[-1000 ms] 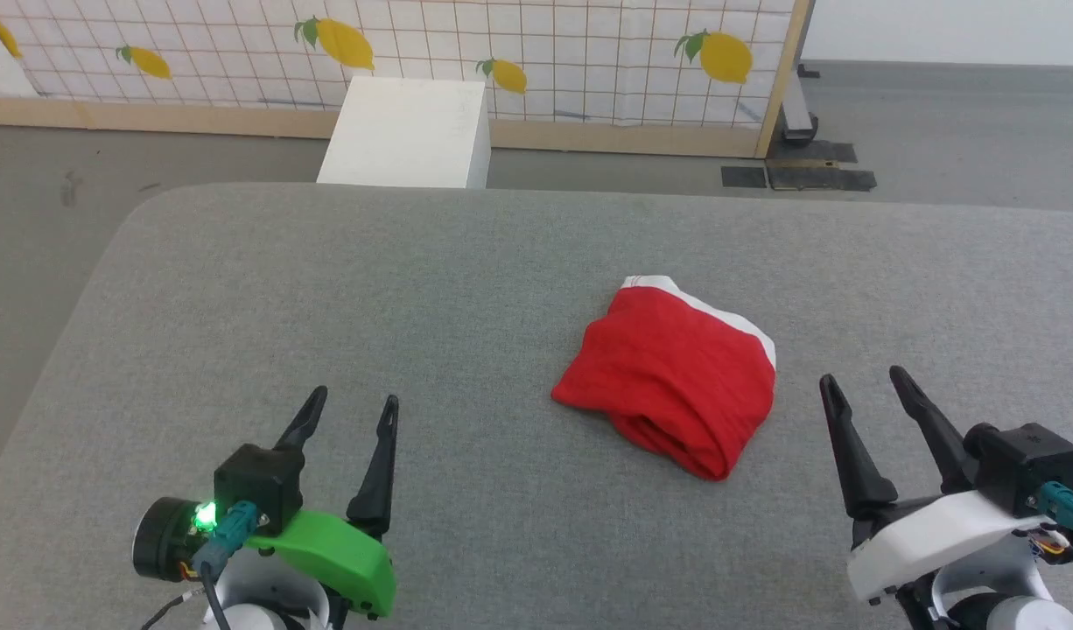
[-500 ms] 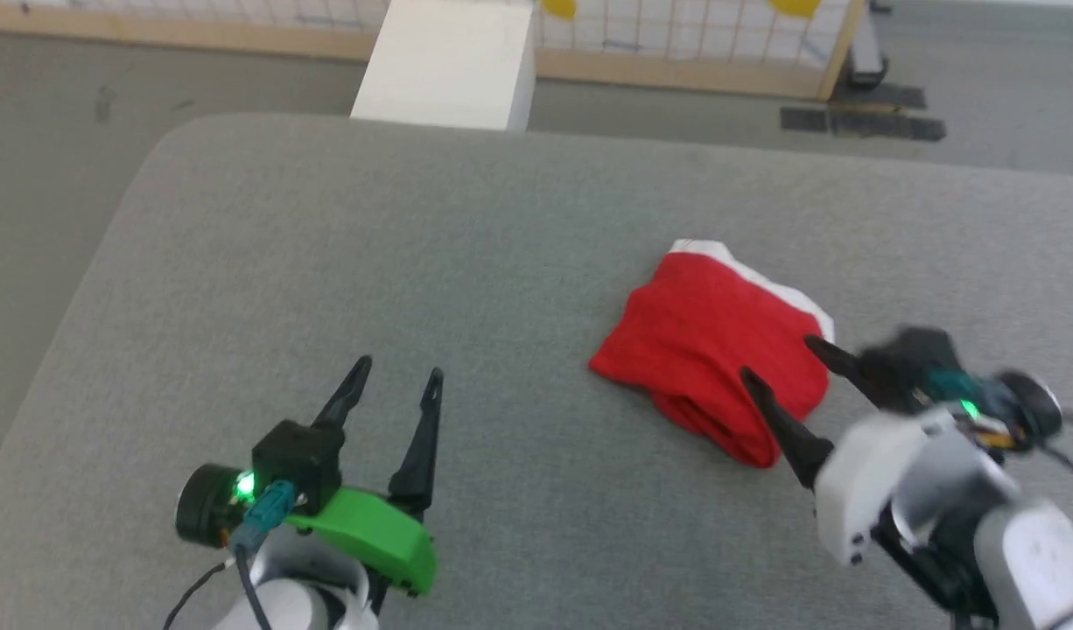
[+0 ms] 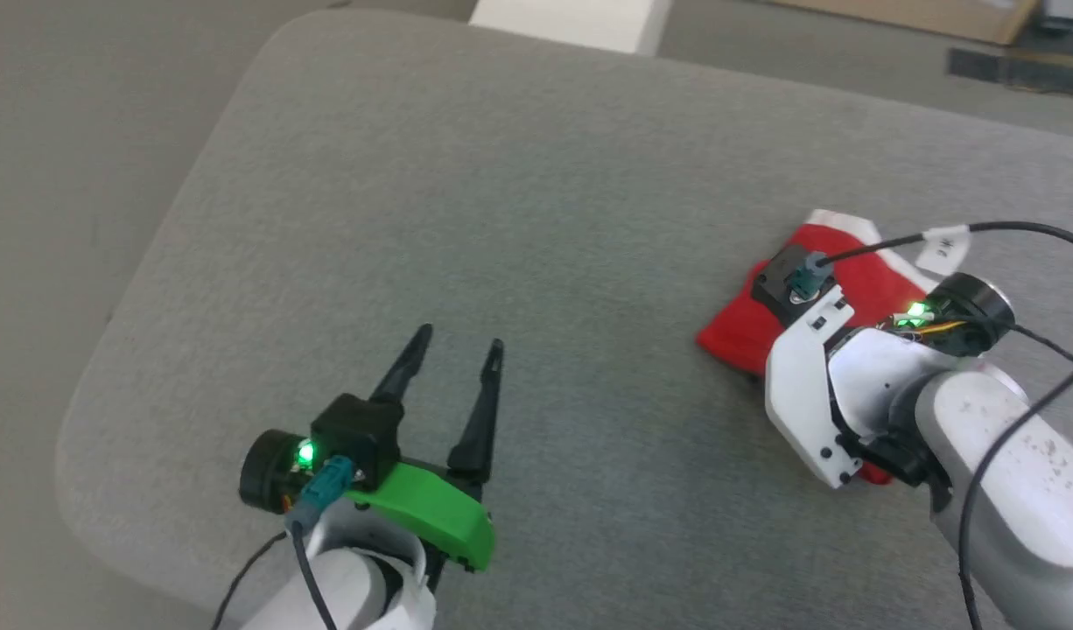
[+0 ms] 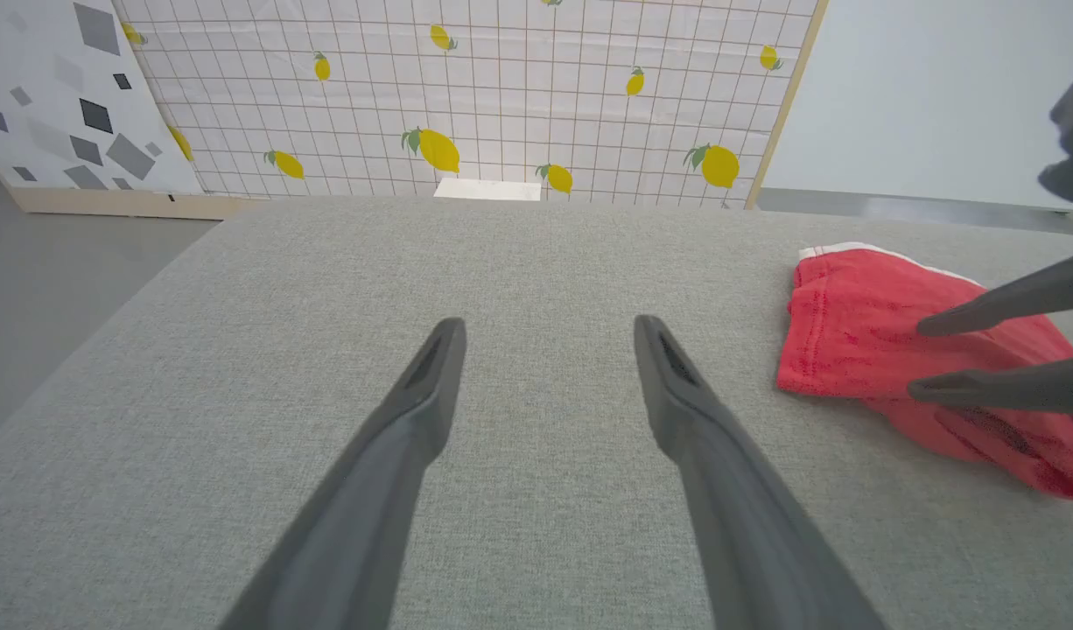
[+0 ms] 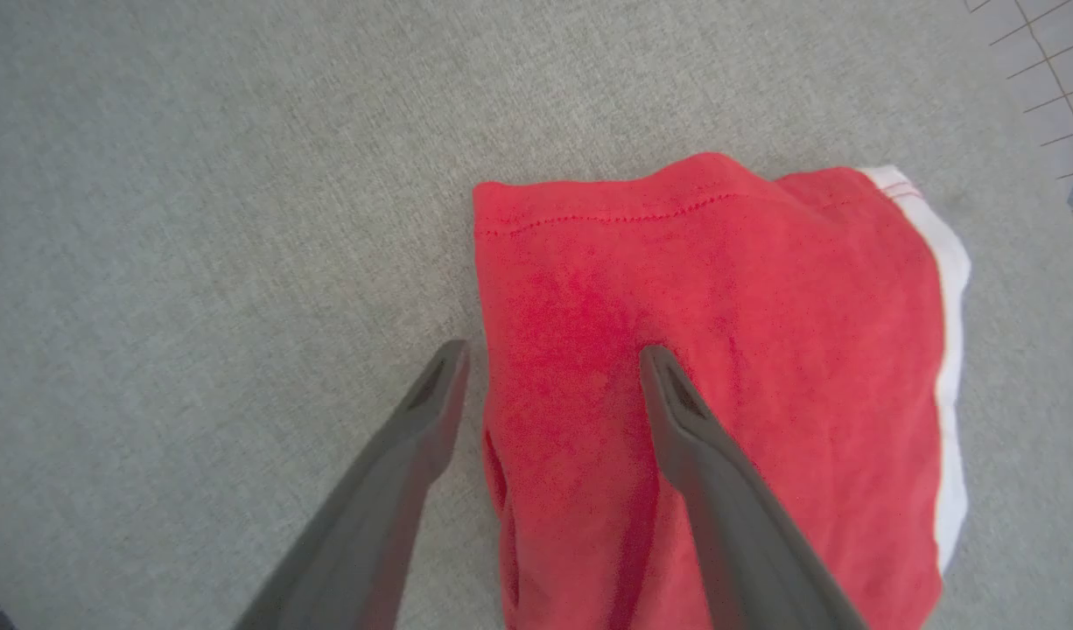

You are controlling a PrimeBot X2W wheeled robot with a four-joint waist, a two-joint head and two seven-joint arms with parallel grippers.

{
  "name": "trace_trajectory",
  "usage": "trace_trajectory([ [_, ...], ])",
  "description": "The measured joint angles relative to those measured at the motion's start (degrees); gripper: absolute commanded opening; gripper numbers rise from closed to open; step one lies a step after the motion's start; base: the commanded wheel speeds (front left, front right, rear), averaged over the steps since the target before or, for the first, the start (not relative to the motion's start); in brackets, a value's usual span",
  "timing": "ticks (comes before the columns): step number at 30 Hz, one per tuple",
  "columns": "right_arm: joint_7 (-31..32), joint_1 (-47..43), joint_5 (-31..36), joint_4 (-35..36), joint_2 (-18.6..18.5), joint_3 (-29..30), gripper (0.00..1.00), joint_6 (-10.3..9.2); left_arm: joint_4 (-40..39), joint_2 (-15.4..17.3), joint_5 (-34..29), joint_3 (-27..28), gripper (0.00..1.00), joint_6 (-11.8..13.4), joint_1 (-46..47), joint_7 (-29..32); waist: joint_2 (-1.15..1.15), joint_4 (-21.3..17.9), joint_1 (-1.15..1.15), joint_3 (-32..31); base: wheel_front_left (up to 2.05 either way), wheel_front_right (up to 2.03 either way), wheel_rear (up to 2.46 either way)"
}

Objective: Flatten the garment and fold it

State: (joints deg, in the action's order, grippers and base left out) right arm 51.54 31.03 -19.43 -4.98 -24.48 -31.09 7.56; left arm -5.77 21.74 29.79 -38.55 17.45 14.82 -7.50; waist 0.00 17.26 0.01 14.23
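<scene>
While bunched on the worktop, garment: soft, light jersey, likely limp; take at the stitched hem corner. Right claw spread astride its edge; left claw spread, empty.

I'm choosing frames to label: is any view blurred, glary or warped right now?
Head view: even light, no glare, slightly soft. Left wrist view: wide-angle stretch, the fingers of the left gripper blurred near the bottom edge. Right wrist view: the garment sharp enough to show its stitching.
</scene>
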Motion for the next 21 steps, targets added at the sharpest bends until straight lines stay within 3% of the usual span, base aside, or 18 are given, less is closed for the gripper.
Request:
trace_trajectory([
  [8, -1.23, 3.24, 2.45, -9.25, -0.1, -2.24, 1.0, 0.0, 1.69, -1.77, 0.0, -1.2, 1.0, -0.32, 0.54, -1.15, 0.0, 4.39, 0.0, 2.93, 0.0, 0.0, 0.0],
  [10, -2.18, 3.7, 2.76, -10.47, 0.1, -2.22, 0.0, 0.0, 2.03, -1.91, 0.0, -1.35, 1.0, -0.32, 0.54, -1.18, 0.0, 5.1, 0.0, 3.41, 0.0, 0.0, 0.0],
  [15, -9.44, 3.76, 2.45, -11.89, 3.38, 0.59, 0.0, 0.0, 3.38, -1.57, 0.03, -1.33, 1.0, -0.29, 0.47, -1.12, 0.0, 4.79, 0.0, 2.64, 0.0, 0.0, 0.0],
  [21, -14.56, 3.58, -2.99, -7.14, 7.27, 3.43, 0.0, 0.0, 3.77, -0.67, 0.56, -1.14, 1.0, -0.31, 0.42, -0.26, 0.0, 2.28, 0.0, 0.09, 0.0, 0.0, 0.0],
])
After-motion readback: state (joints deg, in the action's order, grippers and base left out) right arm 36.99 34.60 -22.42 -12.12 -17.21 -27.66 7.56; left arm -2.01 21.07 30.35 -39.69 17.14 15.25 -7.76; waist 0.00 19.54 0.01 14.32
